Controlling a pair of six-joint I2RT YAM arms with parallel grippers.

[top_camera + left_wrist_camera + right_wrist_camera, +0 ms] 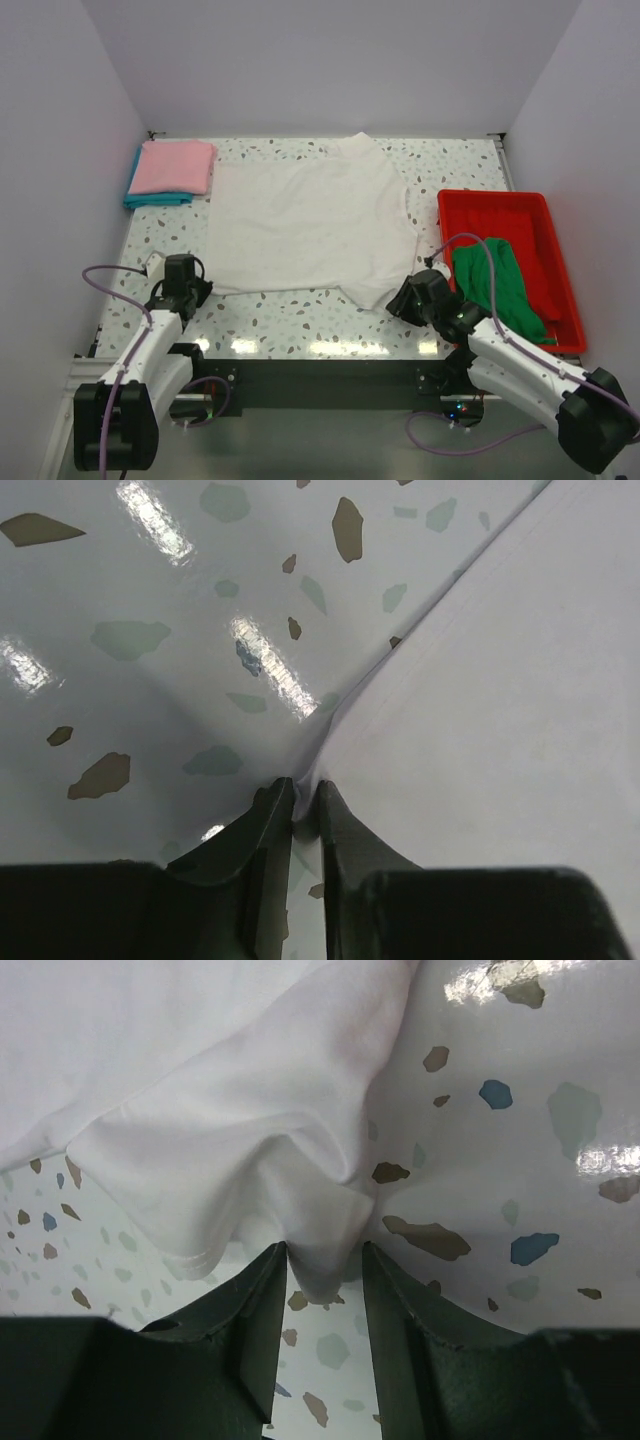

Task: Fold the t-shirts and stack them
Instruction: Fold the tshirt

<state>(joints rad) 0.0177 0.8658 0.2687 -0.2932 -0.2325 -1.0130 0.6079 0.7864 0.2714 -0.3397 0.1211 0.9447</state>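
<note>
The white t-shirt [310, 225] lies spread flat in the middle of the table. My left gripper [190, 290] is at its near left corner. In the left wrist view the left gripper [305, 798] is shut on the hem of the white t-shirt [500, 730], with a thin pinch of cloth between the tips. My right gripper [402, 300] is at the near right corner. There the right gripper [325, 1260] stands open, and a bunched fold of the white t-shirt [200, 1110] hangs between its fingers. A folded pink t-shirt [175, 165] rests on a folded teal t-shirt [155, 200] at the back left. The green t-shirt [495, 280] lies crumpled in the tray.
The red plastic tray [490, 203] sits at the right side of the table, close to my right arm. White walls close in the table on the left, back and right. Speckled tabletop [290, 315] shows between the shirt's near hem and the front edge.
</note>
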